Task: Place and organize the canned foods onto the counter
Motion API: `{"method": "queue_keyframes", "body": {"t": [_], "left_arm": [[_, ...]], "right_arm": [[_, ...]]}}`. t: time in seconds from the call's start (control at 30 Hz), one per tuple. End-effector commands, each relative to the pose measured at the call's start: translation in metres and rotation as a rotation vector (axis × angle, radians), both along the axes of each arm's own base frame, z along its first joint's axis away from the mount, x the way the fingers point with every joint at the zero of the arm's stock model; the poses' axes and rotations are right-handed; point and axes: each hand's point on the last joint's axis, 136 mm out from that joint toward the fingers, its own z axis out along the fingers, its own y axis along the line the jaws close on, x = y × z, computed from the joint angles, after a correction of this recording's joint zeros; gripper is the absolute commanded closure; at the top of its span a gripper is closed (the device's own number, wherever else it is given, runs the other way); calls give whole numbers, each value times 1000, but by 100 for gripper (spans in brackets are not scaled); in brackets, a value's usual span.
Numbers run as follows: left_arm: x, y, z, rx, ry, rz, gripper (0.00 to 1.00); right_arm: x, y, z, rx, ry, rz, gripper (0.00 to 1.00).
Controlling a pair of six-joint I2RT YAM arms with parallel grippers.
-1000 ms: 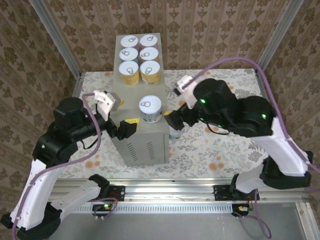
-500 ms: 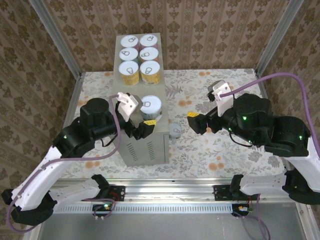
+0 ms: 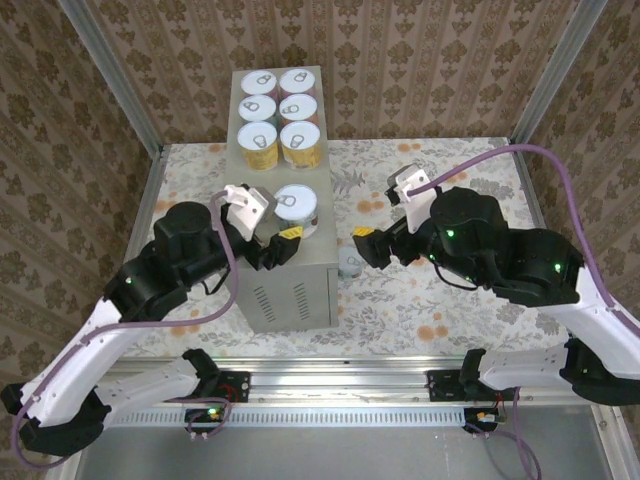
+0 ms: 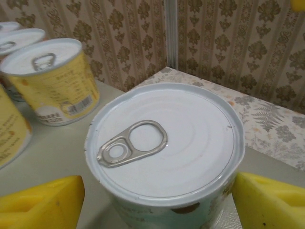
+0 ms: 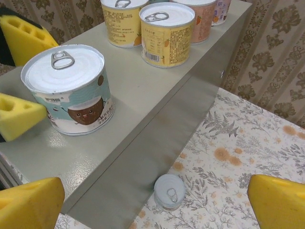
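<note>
Canned foods [image 3: 258, 145]: seven on your desk [image 3: 295, 290], a stray can [image 3: 349, 262] on the floor [image 3: 420, 300] beside; left hand [image 4: 157, 191] open astride the teal can [image 3: 297, 205] (right hand [image 5: 155, 200] open, empty).

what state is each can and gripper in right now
six far cans, upright on the counter, lids sealed
teal can, upright on the counter, between left jaws
floor can, upright beside the counter
left gripper, open around teal can
right gripper, open, empty
</note>
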Motion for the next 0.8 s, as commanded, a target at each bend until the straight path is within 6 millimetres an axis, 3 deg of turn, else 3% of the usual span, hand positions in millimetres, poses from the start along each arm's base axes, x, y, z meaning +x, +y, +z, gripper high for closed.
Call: {"method": "queue_keyframes", "body": {"t": [0.0,0.2,0.53,0.7,0.77], "left_arm": [[6,16,10,0,-50,58,18],[8,34,9,3,-47,104,18],[-4,34,1,15,-28,45,7],[-5,36,-3,28,-30,45,4],[-4,37,-6,34,-30,51,4]], "right_arm": [[5,10,5,36,-14,16,0],[14,23,-3,34,4,31,0],[77,30,-23,-7,53,-145,0],[90,35,-24,4,56,-135,0],[99,48,-34,-25,73,-120,0]]}}
